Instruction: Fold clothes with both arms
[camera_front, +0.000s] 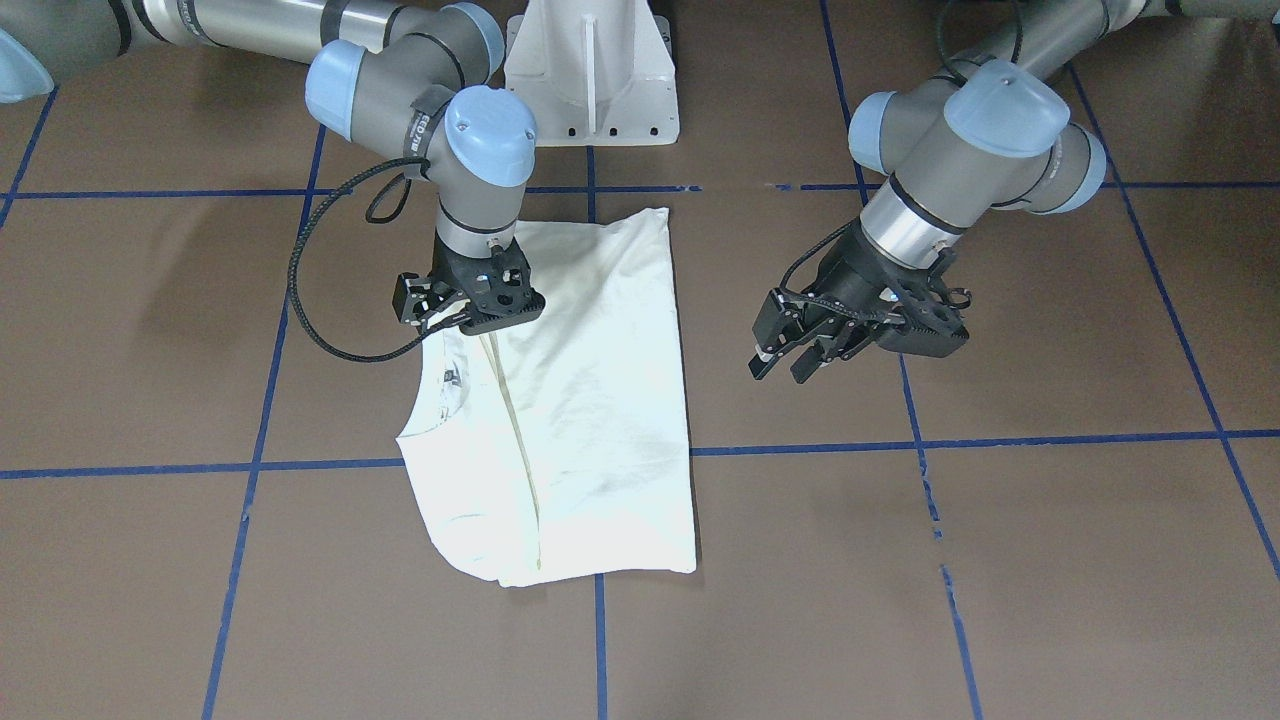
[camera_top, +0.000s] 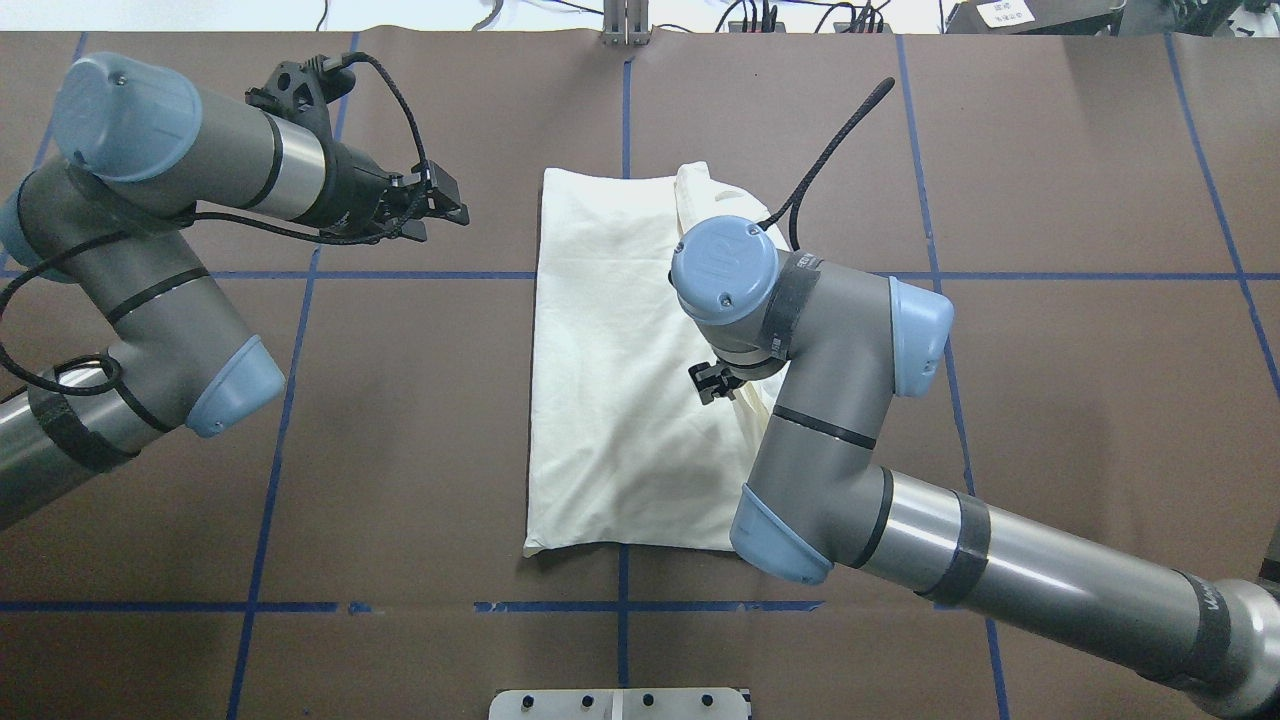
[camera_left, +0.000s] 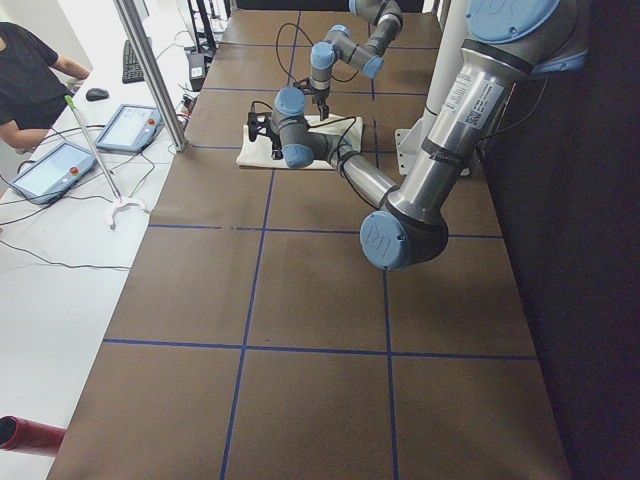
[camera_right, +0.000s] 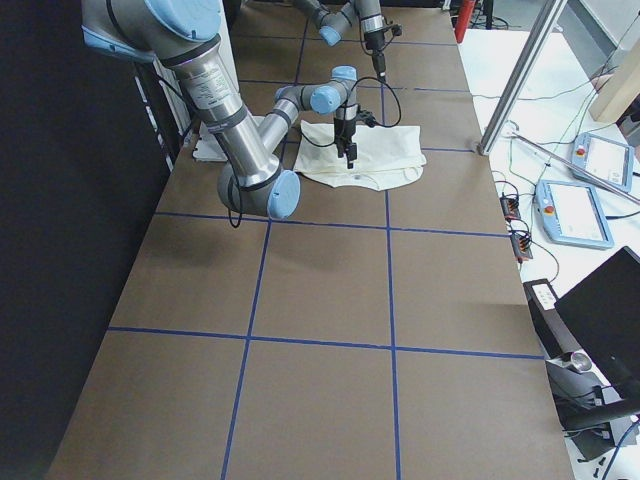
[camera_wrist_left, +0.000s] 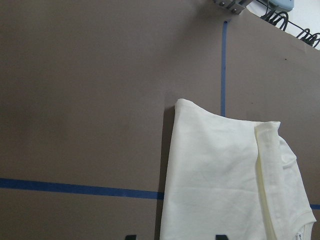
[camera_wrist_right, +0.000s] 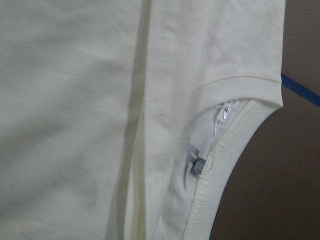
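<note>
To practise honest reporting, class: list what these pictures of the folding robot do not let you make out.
1. Right gripper: fingertips hidden by its own body in the front-facing view and by the right arm overhead, so neither view shows that it is open.
2. T-shirt underside: against the table in every view; only plain cream shows.
3. Neck label: lettering too small in the right wrist view.

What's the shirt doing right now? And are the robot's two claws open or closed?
Shirt, folded crosswise, lying flat, plain side up.
Left gripper, open, empty, hovering over bare table beside the shirt.
Right gripper, down at the shirt's edge near the collar; open.
</note>
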